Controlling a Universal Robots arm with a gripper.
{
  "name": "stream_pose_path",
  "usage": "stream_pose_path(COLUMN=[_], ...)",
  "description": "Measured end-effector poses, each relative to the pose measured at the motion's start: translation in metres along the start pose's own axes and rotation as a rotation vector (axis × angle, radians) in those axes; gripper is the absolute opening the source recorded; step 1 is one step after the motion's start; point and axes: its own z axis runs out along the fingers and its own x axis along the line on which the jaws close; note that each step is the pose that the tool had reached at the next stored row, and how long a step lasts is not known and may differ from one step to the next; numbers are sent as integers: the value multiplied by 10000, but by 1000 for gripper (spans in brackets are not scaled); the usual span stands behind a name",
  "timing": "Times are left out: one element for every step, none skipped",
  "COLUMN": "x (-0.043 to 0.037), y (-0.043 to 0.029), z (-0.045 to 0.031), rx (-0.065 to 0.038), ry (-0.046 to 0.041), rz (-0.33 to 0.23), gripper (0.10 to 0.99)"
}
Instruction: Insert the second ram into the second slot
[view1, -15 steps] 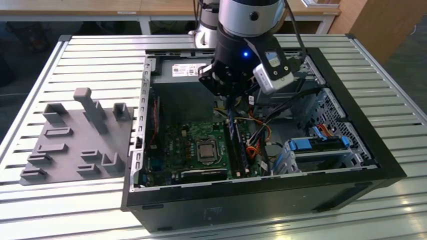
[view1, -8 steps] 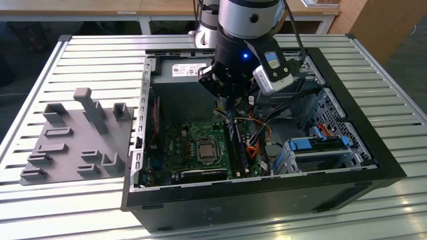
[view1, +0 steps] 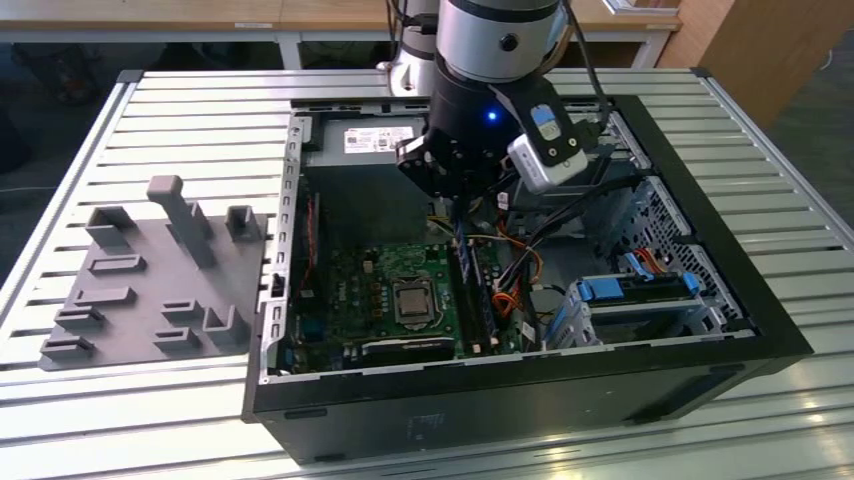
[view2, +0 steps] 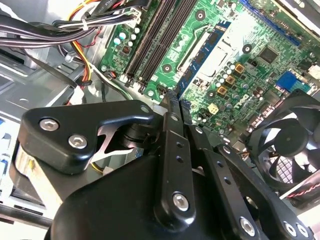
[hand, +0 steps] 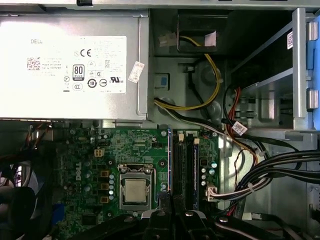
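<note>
My gripper (view1: 461, 212) hangs inside the open computer case, over the green motherboard (view1: 354, 300). In both wrist views its black fingers are shut on one end of the second ram (view2: 202, 57), a thin blue stick seen edge-on (hand: 169, 160). The stick is held above the board. It runs parallel to the black memory slots (hand: 187, 165) and appears just to their CPU side. From the gripper (view2: 175, 100) it reaches out past the CPU socket (hand: 135, 190). The slots (view2: 155, 40) lie between the socket and the cable bundle.
A silver power supply (hand: 70, 65) sits beyond the board. Black and coloured cables (hand: 260, 170) crowd the slots' far side. A fan (view2: 287, 145) is near the CPU. Drive bays with blue latches (view1: 641, 285) stand at the exterior view's right, a grey fixture (view1: 147, 280) at its left.
</note>
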Motion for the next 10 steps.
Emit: stream_pose_path(x=[0, 0, 0, 0, 0, 0, 0, 0, 0, 0], y=[0, 0, -1, -1, -1, -1, -2, -2, -2, -2], z=[6, 11, 17, 23, 29, 35, 40, 46, 50, 55], rx=[0, 0, 2, 1, 1, 1, 1, 1, 1, 2], ry=[1, 1, 2, 1, 1, 1, 2, 1, 1, 2], rz=[-5, -7, -8, -8, -8, -8, -8, -8, -8, -8], gripper=[133, 133, 133, 133, 133, 133, 133, 133, 133, 133])
